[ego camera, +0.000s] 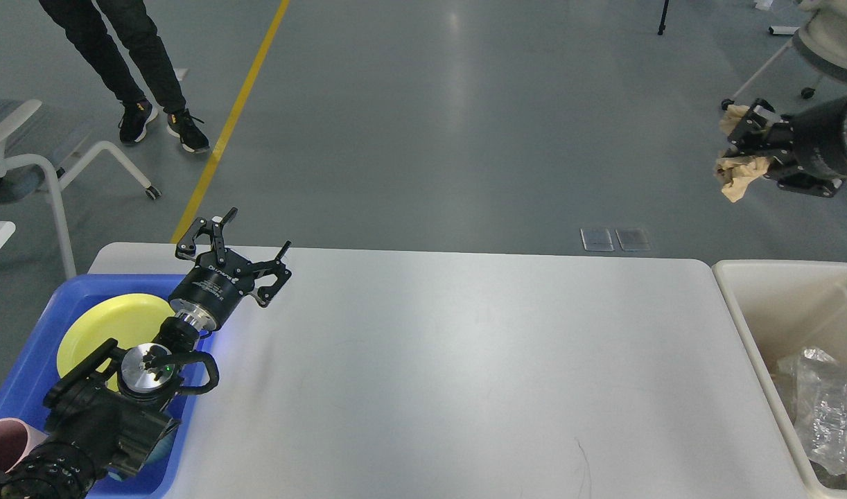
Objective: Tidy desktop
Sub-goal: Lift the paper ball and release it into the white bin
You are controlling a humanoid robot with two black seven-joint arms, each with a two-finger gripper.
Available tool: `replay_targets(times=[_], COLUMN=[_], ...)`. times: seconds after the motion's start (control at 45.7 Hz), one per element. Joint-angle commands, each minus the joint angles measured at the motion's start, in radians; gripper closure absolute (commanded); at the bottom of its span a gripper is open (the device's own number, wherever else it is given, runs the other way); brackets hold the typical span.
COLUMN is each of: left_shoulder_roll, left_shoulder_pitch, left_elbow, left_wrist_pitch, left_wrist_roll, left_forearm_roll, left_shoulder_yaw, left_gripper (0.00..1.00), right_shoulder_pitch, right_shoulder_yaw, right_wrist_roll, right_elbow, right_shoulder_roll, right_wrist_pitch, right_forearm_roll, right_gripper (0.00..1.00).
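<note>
The desktop (451,374) is a wide white tabletop with rounded corners, bare across its middle. My left gripper (240,239) hovers open over its back left corner, holding nothing. High at the upper right, above the floor beyond the table, my right gripper (739,149) is shut on a crumpled wad of brown paper (739,173), which hangs from its fingers.
A blue tray (42,346) at the left edge holds a yellow plate (111,326) and a pink cup (4,443). A beige bin (749,305) at the right edge contains crumpled clear plastic (822,409). A person's legs (129,69) and a chair (28,159) stand back left.
</note>
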Motion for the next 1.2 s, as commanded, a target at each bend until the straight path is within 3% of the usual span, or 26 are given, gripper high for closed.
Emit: replay_targets(times=[0.0,0.197,0.35,0.437,0.546,0.962,1.049,1.093,1.18], left_shoulder_roll=[0.0,0.0,0.0,0.0,0.0,0.0,0.0,0.0,0.0], left_shoulder_pitch=[0.0,0.0,0.0,0.0,0.0,0.0,0.0,0.0,0.0], left_elbow=[0.0,0.0,0.0,0.0,0.0,0.0,0.0,0.0,0.0], left_wrist_pitch=[0.0,0.0,0.0,0.0,0.0,0.0,0.0,0.0,0.0], left_wrist_roll=[0.0,0.0,0.0,0.0,0.0,0.0,0.0,0.0,0.0], left_forearm_roll=[0.0,0.0,0.0,0.0,0.0,0.0,0.0,0.0,0.0], left_shoulder_yaw=[0.0,0.0,0.0,0.0,0.0,0.001,0.0,0.0,0.0], left_gripper=[0.04,0.04,0.04,0.04,0.04,0.04,0.04,0.04,0.04], right_shoulder_pitch=[-0.288,-0.819,-1.035,-1.086,-1.134,-1.18,-1.177,-1.177,-1.18], right_shoulder_yaw=[0.165,0.565,0.783,0.875,0.943,1.17,1.239,1.264,1.334], right_wrist_roll=[0.001,0.006,0.015,0.015,0.015,0.021,0.098,0.185,0.413], right_elbow=[-0.179,-0.615,-0.801,-0.83,-0.83,-0.816,-0.79,-0.779,-0.758], right_shoulder_roll=[-0.04,0.027,0.109,0.13,0.133,0.121,0.119,0.119,0.119], right_wrist_pitch=[-0.196,-0.243,-0.261,-0.278,-0.289,-0.284,-0.283,-0.283,-0.284], right_forearm_roll=[-0.003,-0.004,-0.003,-0.003,-0.003,-0.003,-0.003,-0.003,-0.003], right_gripper=[1.0,1.0,0.69,0.29,0.03,0.0,0.0,0.0,0.0])
